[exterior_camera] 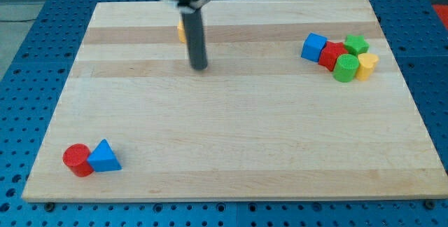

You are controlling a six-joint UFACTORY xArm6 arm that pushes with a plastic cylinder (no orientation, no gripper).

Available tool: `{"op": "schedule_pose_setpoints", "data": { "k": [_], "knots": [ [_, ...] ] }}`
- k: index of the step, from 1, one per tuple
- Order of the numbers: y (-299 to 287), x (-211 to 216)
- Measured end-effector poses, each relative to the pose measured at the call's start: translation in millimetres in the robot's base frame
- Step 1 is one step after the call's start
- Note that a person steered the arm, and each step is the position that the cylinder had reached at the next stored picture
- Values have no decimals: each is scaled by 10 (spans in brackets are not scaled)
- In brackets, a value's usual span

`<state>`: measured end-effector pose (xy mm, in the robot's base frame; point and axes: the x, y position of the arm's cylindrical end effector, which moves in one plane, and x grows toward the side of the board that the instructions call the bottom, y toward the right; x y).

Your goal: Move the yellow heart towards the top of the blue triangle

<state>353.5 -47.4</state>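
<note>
The blue triangle (104, 156) lies at the board's lower left, touching a red cylinder (77, 160) on its left. A yellow block (181, 31) sits near the view's top, mostly hidden behind my rod, so its shape cannot be made out. My tip (199, 66) rests on the board just below and to the right of that yellow block, far above and right of the blue triangle. A second yellow block (367, 65), perhaps the heart, lies at the right end of a cluster at the upper right.
The upper-right cluster holds a blue cube (314, 46), a red block (332, 55), a green star (356, 44) and a green cylinder (345, 67), packed together. The wooden board (231, 143) sits on a blue perforated table.
</note>
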Motion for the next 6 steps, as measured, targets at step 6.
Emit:
{"op": "schedule_pose_setpoints", "data": {
  "k": [6],
  "knots": [
    [-714,-457]
  ]
}}
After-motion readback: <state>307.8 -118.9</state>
